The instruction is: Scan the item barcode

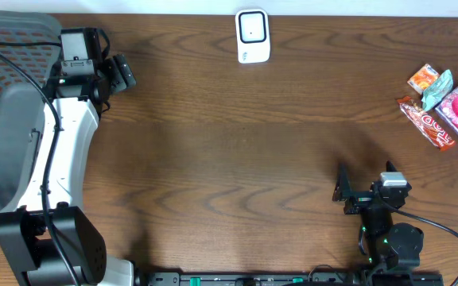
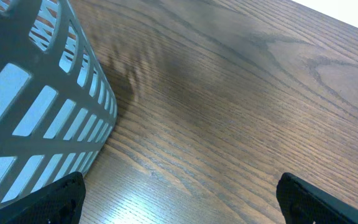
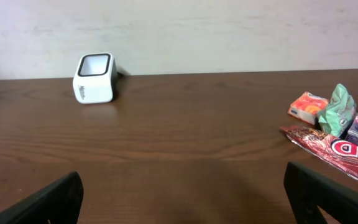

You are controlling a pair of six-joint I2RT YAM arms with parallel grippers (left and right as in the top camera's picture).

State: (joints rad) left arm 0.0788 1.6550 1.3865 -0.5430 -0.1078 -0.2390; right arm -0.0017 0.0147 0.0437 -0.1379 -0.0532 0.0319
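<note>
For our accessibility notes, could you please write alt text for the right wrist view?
A white barcode scanner stands at the back left of a dark wooden table. Several colourful snack packets lie at the right edge. The right gripper sits low in the foreground, its dark jaws wide open and holding nothing.

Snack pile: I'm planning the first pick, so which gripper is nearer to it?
Right. The right gripper sits open, closer to the robot's side and somewhat left of the snack pile. The left gripper, also open, is far off at the opposite side, beside the basket.
</note>
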